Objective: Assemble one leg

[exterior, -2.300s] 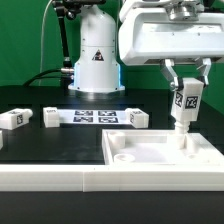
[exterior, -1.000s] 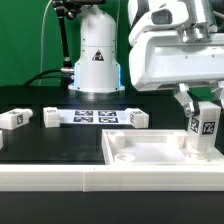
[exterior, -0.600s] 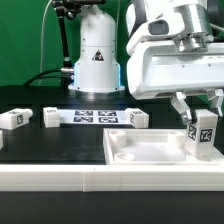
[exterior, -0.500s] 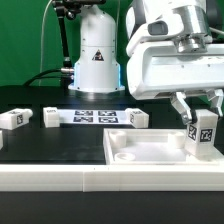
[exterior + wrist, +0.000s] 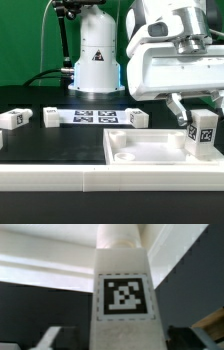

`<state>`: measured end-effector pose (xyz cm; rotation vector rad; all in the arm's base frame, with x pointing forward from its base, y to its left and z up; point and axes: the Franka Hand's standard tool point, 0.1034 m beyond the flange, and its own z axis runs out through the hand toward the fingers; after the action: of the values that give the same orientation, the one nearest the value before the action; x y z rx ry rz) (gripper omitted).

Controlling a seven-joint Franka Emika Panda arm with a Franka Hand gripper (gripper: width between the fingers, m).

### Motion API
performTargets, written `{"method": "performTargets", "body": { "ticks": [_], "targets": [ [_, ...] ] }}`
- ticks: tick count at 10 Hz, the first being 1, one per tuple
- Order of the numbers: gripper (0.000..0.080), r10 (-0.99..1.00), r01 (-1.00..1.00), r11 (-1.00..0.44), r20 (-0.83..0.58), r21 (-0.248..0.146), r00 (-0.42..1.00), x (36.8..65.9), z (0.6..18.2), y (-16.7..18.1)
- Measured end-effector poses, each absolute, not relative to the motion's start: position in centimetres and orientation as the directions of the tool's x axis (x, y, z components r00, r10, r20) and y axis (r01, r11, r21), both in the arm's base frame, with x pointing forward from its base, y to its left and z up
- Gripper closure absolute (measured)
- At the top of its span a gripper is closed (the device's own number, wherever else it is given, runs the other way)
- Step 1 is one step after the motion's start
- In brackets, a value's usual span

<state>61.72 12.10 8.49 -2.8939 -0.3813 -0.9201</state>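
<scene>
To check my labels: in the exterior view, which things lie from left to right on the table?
Loose leg → second loose leg → marker board → third loose leg → leg standing in the white tray.

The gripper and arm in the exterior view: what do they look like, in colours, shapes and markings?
The gripper has a bulky, rounded white housing with two slim grey fingers below it. The arm's base is a white column bearing a black triangular sign, with a bluish glow at its foot. Dark cables hang behind it.

Materials – mostly white plastic
Leg (image 5: 204, 133) and tray (image 5: 160, 160): smooth matt plastic – bench (image 5: 50, 145) matt black.
</scene>
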Motion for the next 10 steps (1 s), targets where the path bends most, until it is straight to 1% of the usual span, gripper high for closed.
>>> {"method": "performTargets", "body": {
  "ticks": [1, 2, 3, 5, 8, 9, 10],
  "targets": [
    [0.0221, 0.211, 0.260, -0.966, 0.577, -0.002, 0.789, 61.7, 8.5, 12.1],
    [0.0164, 0.211, 0.260, -0.966, 0.577, -0.002, 0.789, 61.7, 8.5, 12.1],
    [0.0154, 0.211, 0.260, -0.966, 0.577, -0.002, 0.789, 61.7, 8.5, 12.1],
    [0.0151, 0.213, 0.260, -0.965, 0.574, -0.001, 0.791, 61.7, 8.6, 12.1],
    [0.0151, 0.226, 0.268, -0.963, 0.532, -0.003, 0.816, 62.0, 10.4, 12.0],
    [0.0151, 0.222, 0.265, -0.964, 0.538, -0.002, 0.813, 62.2, 10.5, 11.8],
    [0.0151, 0.225, 0.265, -0.964, 0.497, -0.010, 0.838, 62.0, 9.7, 11.7]
  ]
}}
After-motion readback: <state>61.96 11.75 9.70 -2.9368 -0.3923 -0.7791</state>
